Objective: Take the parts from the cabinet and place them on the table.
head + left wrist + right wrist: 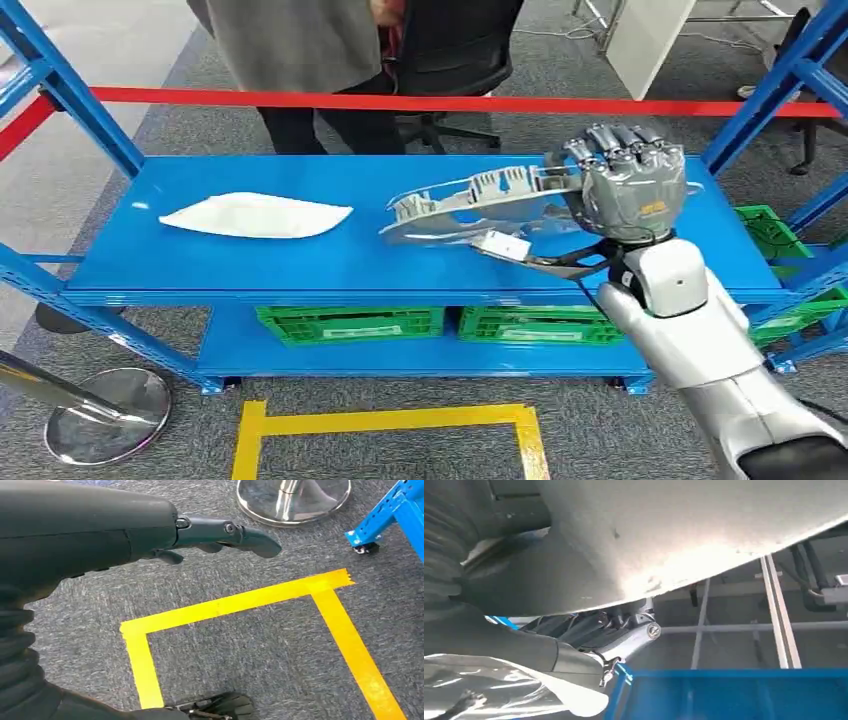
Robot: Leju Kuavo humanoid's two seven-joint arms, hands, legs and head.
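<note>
We see the right hand [628, 185] at centre right of the frame grasping the round grey plastic wheel cover. It extends leftward over the blue shelf [300, 265]. The left hand [220, 535] hangs released.

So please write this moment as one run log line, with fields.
right hand: holds grey part over blue shelf | left hand: hangs over floor, holds nothing | white part: lies on shelf
</note>
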